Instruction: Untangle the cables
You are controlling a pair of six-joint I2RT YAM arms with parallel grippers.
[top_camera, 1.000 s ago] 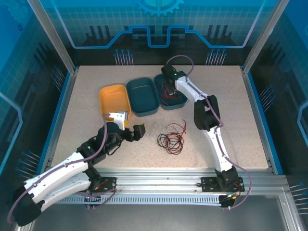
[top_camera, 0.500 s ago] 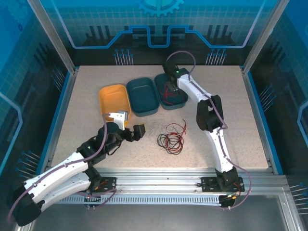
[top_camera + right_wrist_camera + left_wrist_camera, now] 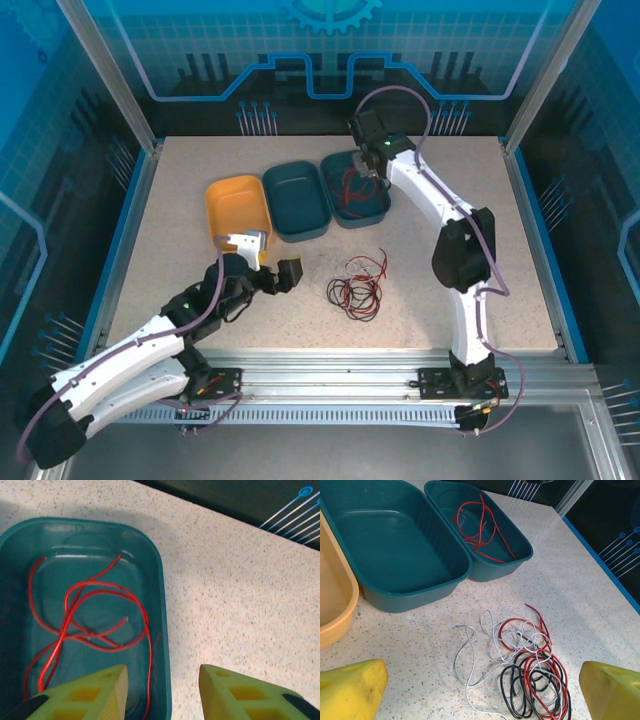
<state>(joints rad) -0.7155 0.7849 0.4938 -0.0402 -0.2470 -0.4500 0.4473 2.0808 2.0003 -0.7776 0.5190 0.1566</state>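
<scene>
Judging the tangle (image 3: 532,677) on the table (image 3: 570,580) light and limp, we would pinch 1 white loop (image 3: 458,664); left gripper (image 3: 480,682) gapes wide, right gripper (image 3: 162,672) hangs parted, empty, above the red cable (image 3: 85,625) in its tray (image 3: 162,605).

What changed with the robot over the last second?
The right gripper opened, left the red cable in the teal bin, and drew back toward the far edge. The left gripper, open, and the tangle on the table stayed put.
</scene>
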